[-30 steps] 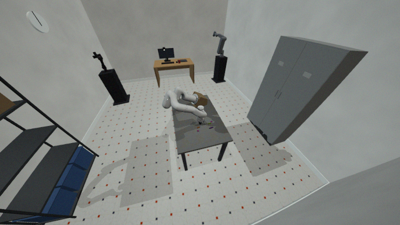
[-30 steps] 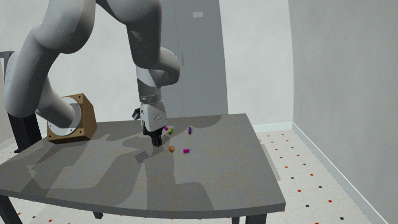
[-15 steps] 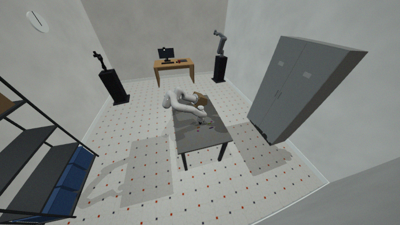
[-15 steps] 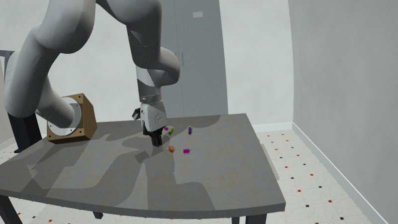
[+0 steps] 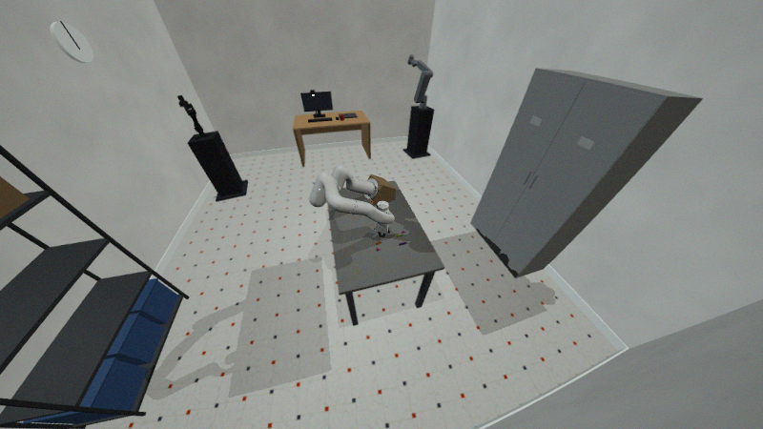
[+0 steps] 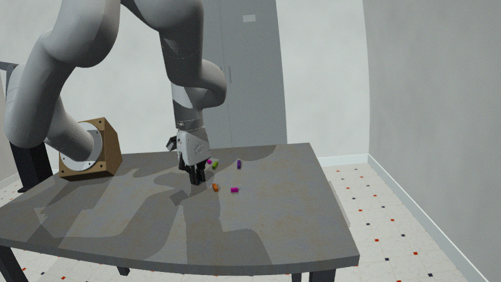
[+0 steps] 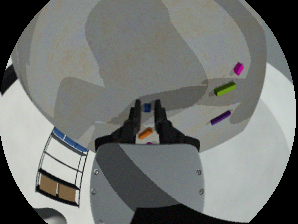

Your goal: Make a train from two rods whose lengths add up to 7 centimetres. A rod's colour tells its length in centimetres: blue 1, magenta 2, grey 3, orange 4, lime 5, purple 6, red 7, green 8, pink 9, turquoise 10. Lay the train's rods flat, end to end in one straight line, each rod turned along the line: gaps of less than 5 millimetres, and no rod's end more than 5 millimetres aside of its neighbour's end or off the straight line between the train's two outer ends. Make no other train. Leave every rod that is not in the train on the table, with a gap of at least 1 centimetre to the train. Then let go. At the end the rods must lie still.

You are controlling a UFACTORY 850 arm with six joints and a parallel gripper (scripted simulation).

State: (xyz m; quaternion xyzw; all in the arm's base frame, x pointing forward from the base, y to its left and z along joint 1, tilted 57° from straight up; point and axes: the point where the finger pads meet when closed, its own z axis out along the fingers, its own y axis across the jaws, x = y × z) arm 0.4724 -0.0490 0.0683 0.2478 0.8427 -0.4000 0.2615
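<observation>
Step in hand, as judged: handling of the blue rod (image 7: 148, 106), the 1 that pairs with the purple rod (image 6: 238, 163) to make 7. The gripper (image 6: 196, 180) is seen low over the surface (image 6: 280, 210) at centre frame, fingers parted narrowly with the blue rod between the tips, not clamped. No train is made yet: purple is found right of centre, well apart from blue. Next move calls for blue to be gripped and brought to one end of purple, turned along its line and set nearly touching it. The lime rod (image 6: 214, 165) and a magenta rod (image 6: 208, 161) must be kept apart from that train.

Blue is mostly hidden by the fingers in the exterior view. Rods are mere specks in the top view. Whether blue rests flat cannot be told.
</observation>
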